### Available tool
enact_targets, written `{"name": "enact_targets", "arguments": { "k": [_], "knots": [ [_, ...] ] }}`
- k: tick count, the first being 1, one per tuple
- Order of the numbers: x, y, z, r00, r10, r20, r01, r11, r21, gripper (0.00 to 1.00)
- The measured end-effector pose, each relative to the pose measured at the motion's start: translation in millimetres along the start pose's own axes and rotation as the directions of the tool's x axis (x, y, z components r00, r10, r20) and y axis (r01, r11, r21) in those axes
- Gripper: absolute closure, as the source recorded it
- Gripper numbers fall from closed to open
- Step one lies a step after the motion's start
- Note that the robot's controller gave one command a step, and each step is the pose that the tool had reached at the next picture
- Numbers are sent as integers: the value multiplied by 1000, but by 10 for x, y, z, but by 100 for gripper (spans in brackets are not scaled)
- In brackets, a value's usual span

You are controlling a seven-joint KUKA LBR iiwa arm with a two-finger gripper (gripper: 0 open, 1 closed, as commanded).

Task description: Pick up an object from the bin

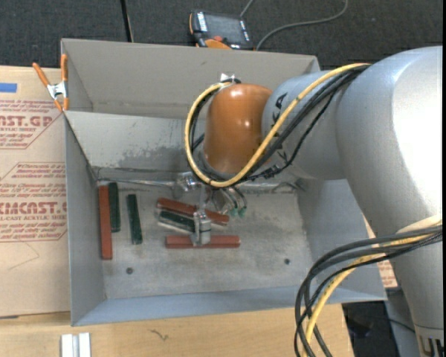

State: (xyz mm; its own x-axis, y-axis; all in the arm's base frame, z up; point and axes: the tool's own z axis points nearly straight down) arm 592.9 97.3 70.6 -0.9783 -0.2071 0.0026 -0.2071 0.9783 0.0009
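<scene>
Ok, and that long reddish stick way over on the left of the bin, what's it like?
The reddish-brown stick is a long, thin, straight bar, plain, maybe plastic. It lies flat on the floor of the grey bin, close to the left wall and running along it. A shorter dark green stick lies right beside its upper half, perhaps touching. The gripper is over the middle sticks, apart from it.
</scene>
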Motion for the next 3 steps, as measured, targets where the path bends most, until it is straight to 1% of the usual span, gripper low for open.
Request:
{"name": "enact_targets", "arguments": {
  "k": [1,2,3],
  "knots": [
    [-33,3,-48,1000,1,11,-1,1000,-1,100],
    [-17,2,-23,1000,0,8,0,1000,-1,0],
    [-18,2,-27,1000,1,7,-1,1000,-1,100]
  ]
}}
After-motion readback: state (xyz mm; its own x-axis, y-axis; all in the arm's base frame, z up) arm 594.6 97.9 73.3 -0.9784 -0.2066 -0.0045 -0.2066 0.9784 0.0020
